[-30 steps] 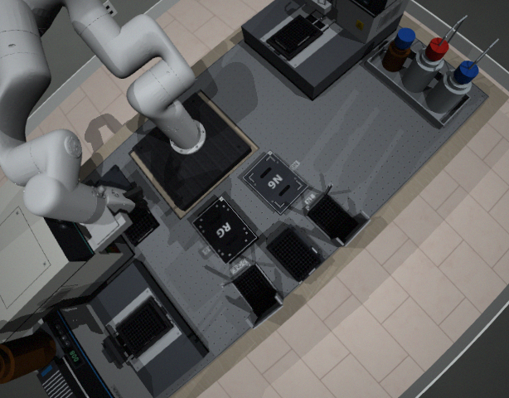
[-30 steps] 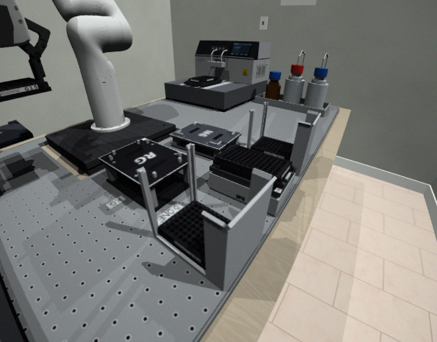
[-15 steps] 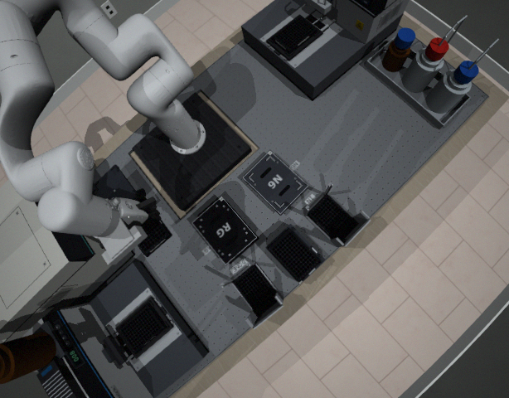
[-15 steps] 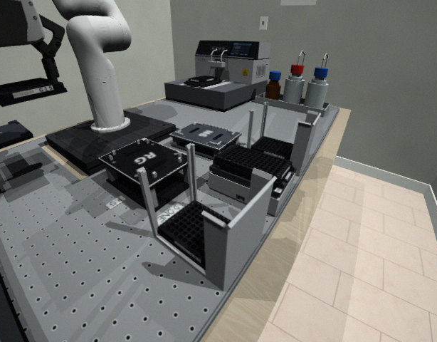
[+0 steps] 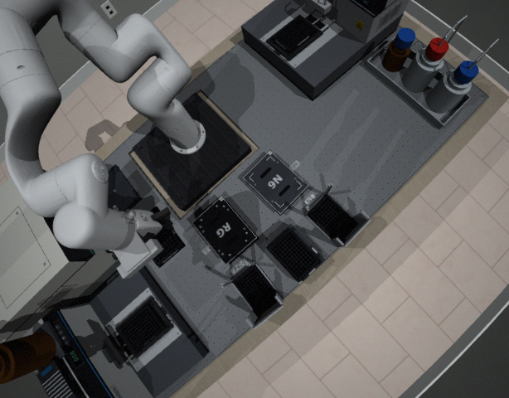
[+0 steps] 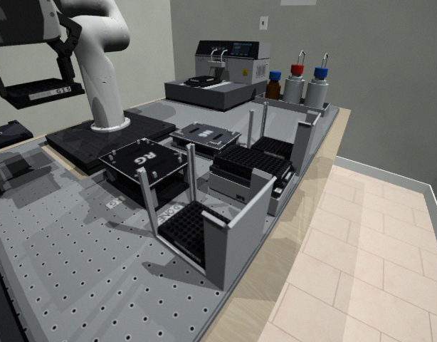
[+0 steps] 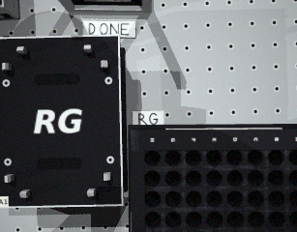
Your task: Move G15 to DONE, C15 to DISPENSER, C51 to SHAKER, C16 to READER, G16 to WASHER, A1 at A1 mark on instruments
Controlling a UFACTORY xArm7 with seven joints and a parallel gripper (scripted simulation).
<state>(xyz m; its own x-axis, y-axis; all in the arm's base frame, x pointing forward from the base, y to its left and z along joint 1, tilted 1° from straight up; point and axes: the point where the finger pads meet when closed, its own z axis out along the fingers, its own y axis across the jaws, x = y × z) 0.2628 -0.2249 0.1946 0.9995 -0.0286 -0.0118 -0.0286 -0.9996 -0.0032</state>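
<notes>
Carrying plate G15, the tool is clamped on it, high over the bench near its READER-side edge. Step 1 is judged half done: the DONE rack holds one plate only. Four moves remain.

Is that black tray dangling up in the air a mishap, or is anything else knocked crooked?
Nothing stands out. The fingers grip plate G15, carrying it level above the deck. The RG nest sits square, holding nothing, and the DONE rack stands upright.

Grey walls, beige tiled floor
</notes>
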